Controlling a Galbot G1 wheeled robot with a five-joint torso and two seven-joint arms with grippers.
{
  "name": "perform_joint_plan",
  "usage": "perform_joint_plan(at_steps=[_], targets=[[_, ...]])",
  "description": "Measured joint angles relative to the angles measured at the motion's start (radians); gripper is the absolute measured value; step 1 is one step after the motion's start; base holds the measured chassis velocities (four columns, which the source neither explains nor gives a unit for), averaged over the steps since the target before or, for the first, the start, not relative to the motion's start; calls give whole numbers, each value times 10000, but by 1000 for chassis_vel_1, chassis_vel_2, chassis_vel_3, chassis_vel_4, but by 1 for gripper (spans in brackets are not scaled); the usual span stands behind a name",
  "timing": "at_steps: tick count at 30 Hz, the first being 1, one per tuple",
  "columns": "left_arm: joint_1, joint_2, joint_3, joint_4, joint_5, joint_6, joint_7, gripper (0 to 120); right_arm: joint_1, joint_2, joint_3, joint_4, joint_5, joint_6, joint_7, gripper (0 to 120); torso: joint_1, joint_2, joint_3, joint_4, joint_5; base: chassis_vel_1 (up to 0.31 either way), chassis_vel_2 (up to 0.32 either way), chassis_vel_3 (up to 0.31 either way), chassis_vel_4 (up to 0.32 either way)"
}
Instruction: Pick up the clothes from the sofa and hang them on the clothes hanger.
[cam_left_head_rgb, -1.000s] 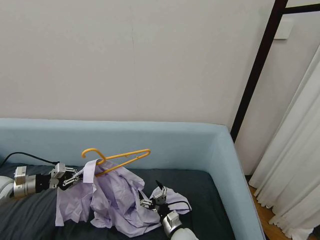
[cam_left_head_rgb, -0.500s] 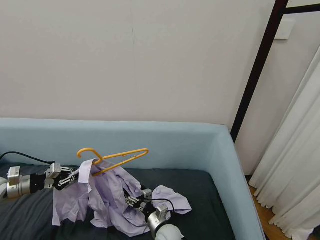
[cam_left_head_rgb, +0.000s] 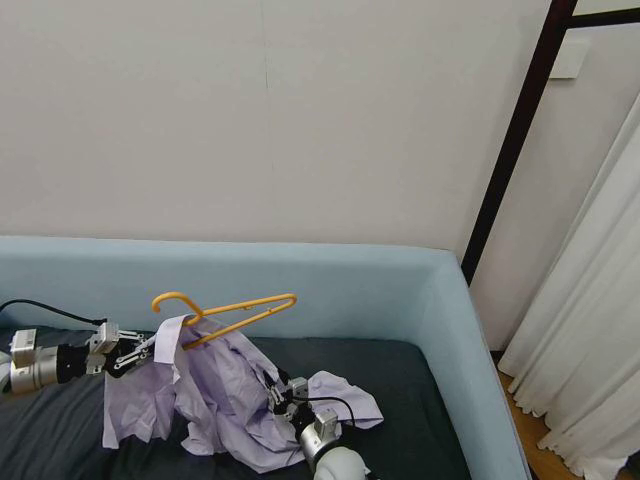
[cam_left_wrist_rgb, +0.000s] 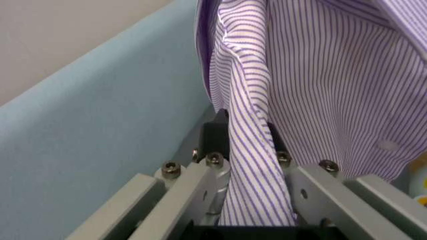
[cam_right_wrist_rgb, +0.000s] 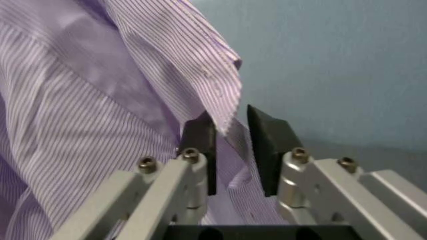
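A purple striped shirt (cam_left_head_rgb: 225, 390) lies crumpled on the sofa's dark seat (cam_left_head_rgb: 420, 375). Its top is draped over an orange hanger (cam_left_head_rgb: 235, 312) that stands tilted above the heap. My left gripper (cam_left_head_rgb: 138, 350) reaches in from the left and is shut on a strip of the shirt's edge. The left wrist view shows that fabric (cam_left_wrist_rgb: 313, 90) pinched in the left gripper (cam_left_wrist_rgb: 243, 131). My right gripper (cam_left_head_rgb: 283, 390) sits low at the heap's right side. In the right wrist view the right gripper (cam_right_wrist_rgb: 230, 131) is closing its pads around a fold of the shirt (cam_right_wrist_rgb: 100, 100).
The light blue sofa back (cam_left_head_rgb: 350, 285) runs behind the heap, and its right arm (cam_left_head_rgb: 450, 370) borders the seat. A black upright pole (cam_left_head_rgb: 510, 150) stands at the right against the wall. White curtains (cam_left_head_rgb: 590, 330) hang beyond it.
My left gripper has drawn the shirt's edge to the left, and the hanger has shifted left with it. The right gripper has moved left into the heap.
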Motion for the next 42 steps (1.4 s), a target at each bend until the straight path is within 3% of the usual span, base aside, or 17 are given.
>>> perform_joint_plan(at_steps=[5,9,17,23,31,42], targets=[[-86,-81,29,50,0,-24,48,2,65,-325,51,404,-65,-157,-23,0,0,0,0,1,1,0,0,0,0],[-194,-158,79,111,0,-41,132,2,121,-891,60,1036,37,-548,-56,0,0,0,0,1,2,0,0,0,0],[-470,-443,202,282,0,-184,449,2,1134,-3075,56,3098,970,-2158,-63,0,0,0,0,-1,3,0,0,0,0],[-610,-579,331,251,36,-203,621,2,1884,-3905,-112,3711,1354,-2895,-58,0,0,0,0,0,2,0,0,0,0],[-1476,-775,1412,355,366,-229,925,2,2805,-5093,-259,4878,2103,-3874,227,0,0,0,1,-1,2,0,0,0,0],[-2977,-1150,2822,979,555,-228,879,2,2989,-5905,334,6627,2265,-3918,196,0,0,0,0,-1,1,0,0,0,0]])
